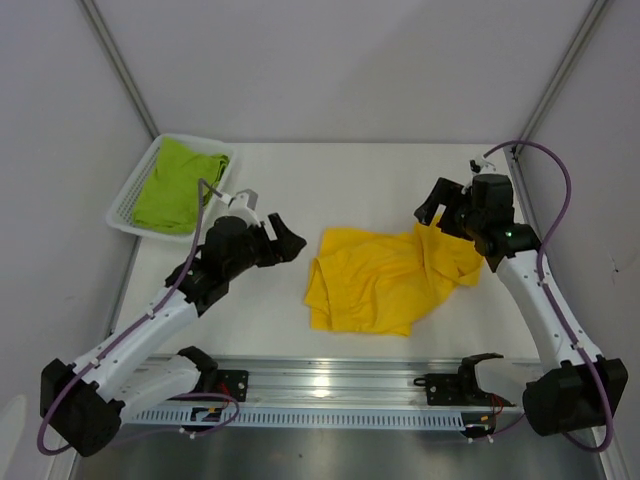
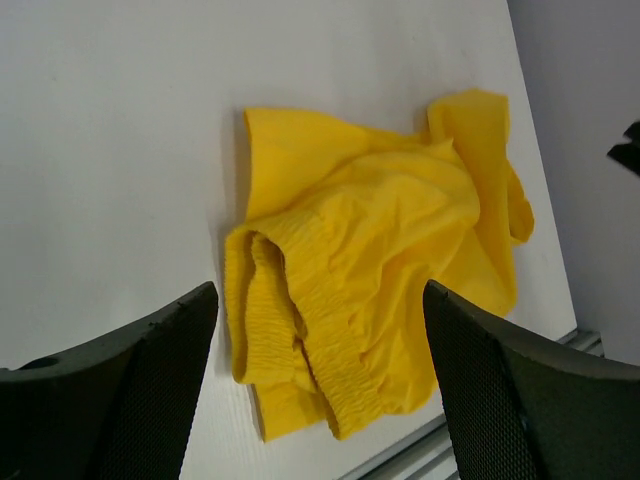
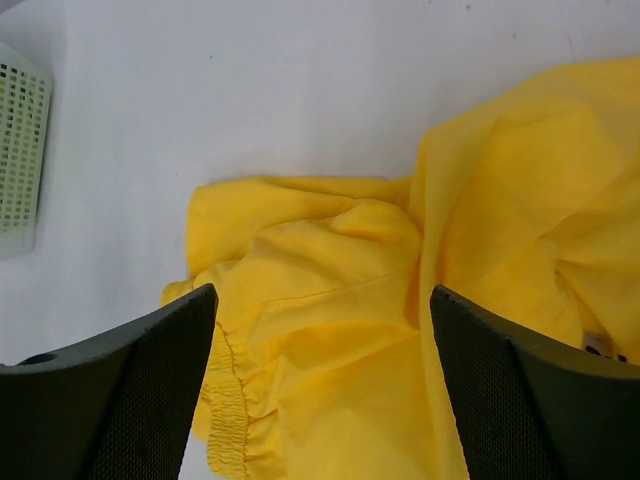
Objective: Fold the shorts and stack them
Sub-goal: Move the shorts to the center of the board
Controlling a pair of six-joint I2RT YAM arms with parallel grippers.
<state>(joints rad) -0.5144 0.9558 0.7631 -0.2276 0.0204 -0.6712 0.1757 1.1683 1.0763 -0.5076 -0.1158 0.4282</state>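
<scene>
Top view, yellow shorts: the crumpled bright yellow cloth shorts (image 1: pixel 385 280) lie near the middle of the white worktop (image 1: pixel 350 185), with a ridge of cloth peaking at their 2 o'clock corner.
Top view, green shorts: the lime green cloth shorts (image 1: pixel 178 185) lie folded in the white plastic mesh basket (image 1: pixel 125 205) at the worktop's 10 o'clock corner, not yet stacked.
Top view, grippers: the left gripper (image 1: pixel 290 242) hangs just off the yellow shorts at their 9 o'clock. The right gripper (image 1: pixel 440 208) sits over the peak at 2 o'clock.
Left wrist view, fingers (image 2: pixel 130 390): spread wide and gripping nothing, with the gathered waistband (image 2: pixel 310 320) lying doubled over between them.
Left wrist view, risk: a pinch here would likely take several layers, so the fold would drag a lump instead of a flat edge.
Right wrist view, fingers (image 3: pixel 130 390): spread wide and empty above the rumpled cloth.
Right wrist view, risk: closing on the raised ridge alone could pull the shorts askew. Uneven pulls from the two arms would twist them, leaving a poor base for stacking.
</scene>
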